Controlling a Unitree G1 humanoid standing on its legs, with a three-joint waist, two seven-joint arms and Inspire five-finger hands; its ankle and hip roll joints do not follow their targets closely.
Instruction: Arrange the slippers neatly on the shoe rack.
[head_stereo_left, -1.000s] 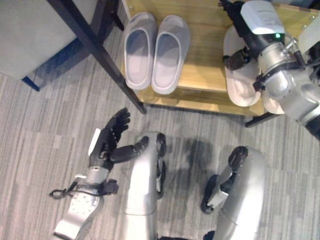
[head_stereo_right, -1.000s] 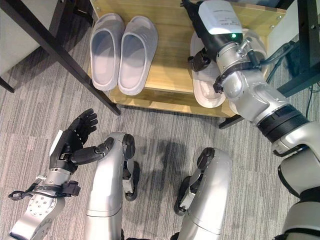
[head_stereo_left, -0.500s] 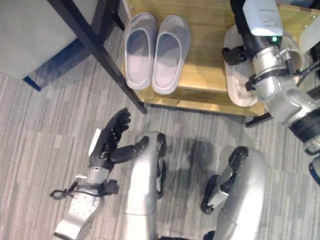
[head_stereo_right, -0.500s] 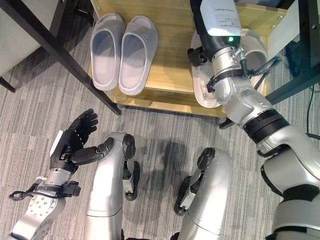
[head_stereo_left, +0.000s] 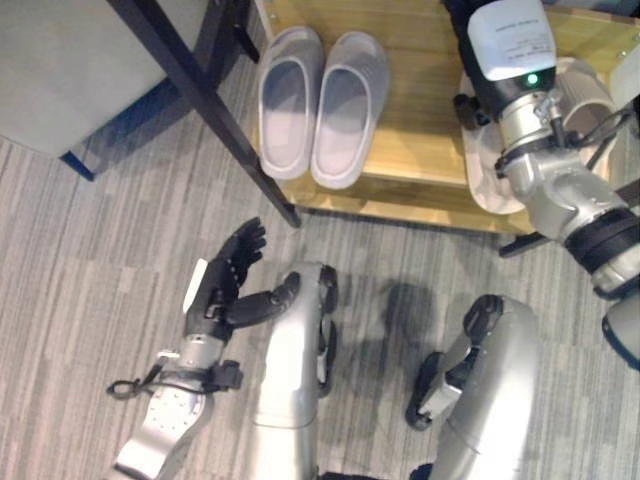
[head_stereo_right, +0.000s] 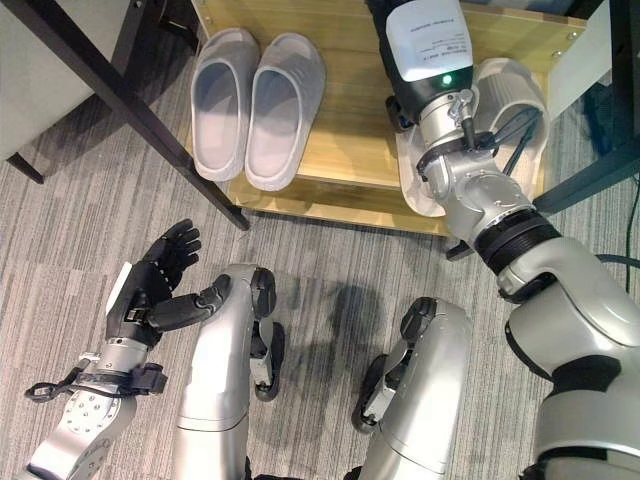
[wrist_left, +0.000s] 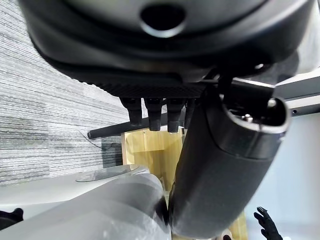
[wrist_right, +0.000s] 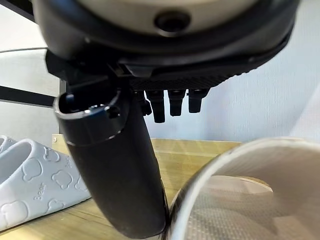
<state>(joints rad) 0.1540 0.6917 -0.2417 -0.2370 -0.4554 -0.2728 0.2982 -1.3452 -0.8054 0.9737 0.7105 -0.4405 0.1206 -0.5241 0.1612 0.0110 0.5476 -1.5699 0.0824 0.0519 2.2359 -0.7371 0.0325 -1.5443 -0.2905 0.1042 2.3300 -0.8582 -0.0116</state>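
A pair of grey slippers (head_stereo_left: 318, 105) lies side by side on the left of the wooden shoe rack (head_stereo_left: 420, 130). On the rack's right end is a pair of white slippers (head_stereo_right: 515, 95), partly covered by my right arm. My right hand (wrist_right: 120, 175) reaches over them. Its fingers are straight and its thumb rests against the rim of one white slipper (wrist_right: 235, 200). My left hand (head_stereo_left: 225, 285) hovers open over the carpet at the lower left and holds nothing.
A black table leg (head_stereo_left: 210, 110) slants across the floor just left of the rack, with a grey piece of furniture (head_stereo_left: 70, 60) behind it. Another black frame leg (head_stereo_right: 600, 170) stands to the right of the rack. Striped grey carpet (head_stereo_left: 90, 250) covers the floor.
My right arm has moved slightly left over the white slippers, and its hand has turned. The view has shifted slightly. My left hand and the grey slippers have not moved.
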